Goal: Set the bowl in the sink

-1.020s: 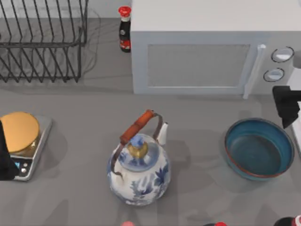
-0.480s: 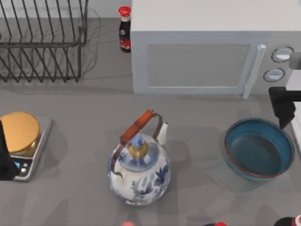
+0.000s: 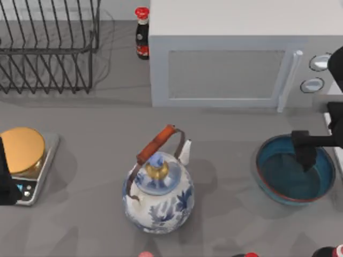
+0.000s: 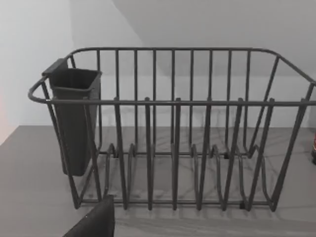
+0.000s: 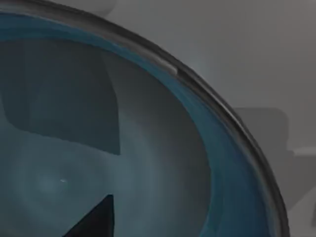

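Observation:
The bowl (image 3: 284, 179), dark teal-blue with a thin reddish-brown rim, sits on the grey counter at the right, in front of the microwave. My right gripper (image 3: 305, 152) hangs over the bowl's far half, inside its rim line. The right wrist view looks closely into the bowl (image 5: 148, 148), with its rim curving across the picture. My left gripper (image 3: 5, 182) is parked at the left edge beside the scale. The sink is out of view.
A blue-and-white kettle (image 3: 158, 190) stands mid-counter. A scale (image 3: 24, 160) with a golden top lies at the left. The wire dish rack (image 3: 48, 48) (image 4: 173, 133), a sauce bottle (image 3: 142, 32) and the microwave (image 3: 230, 53) line the back.
My right gripper has moved forward and leftward from beside the microwave's front corner to above the bowl. The left arm, kettle and bowl have stayed put.

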`<state>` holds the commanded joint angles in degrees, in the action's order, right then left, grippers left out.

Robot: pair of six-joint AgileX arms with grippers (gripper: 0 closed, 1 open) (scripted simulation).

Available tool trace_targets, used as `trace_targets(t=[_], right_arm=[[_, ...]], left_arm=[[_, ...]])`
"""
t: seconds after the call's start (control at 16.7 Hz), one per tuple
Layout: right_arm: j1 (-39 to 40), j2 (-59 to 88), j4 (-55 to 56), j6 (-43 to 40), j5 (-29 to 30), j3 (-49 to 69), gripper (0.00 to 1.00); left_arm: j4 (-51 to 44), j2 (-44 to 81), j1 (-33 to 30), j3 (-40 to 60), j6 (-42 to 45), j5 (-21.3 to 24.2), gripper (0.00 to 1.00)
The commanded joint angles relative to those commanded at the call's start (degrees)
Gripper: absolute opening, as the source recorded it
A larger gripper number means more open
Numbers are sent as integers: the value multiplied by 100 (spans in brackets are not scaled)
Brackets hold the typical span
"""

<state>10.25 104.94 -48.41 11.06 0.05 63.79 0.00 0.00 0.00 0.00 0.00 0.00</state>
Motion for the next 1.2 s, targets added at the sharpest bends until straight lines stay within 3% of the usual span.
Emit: trace_targets(t=[0.36, 1.14, 1.2], right_arm=[[5, 78, 206, 6, 0, -171, 100], [5, 78, 206, 6, 0, -171, 2], [5, 78, 206, 6, 0, -171, 0]], left_arm=[[0, 0, 0, 0, 0, 0, 100], [0, 0, 0, 0, 0, 0, 100], [0, 0, 0, 0, 0, 0, 100]])
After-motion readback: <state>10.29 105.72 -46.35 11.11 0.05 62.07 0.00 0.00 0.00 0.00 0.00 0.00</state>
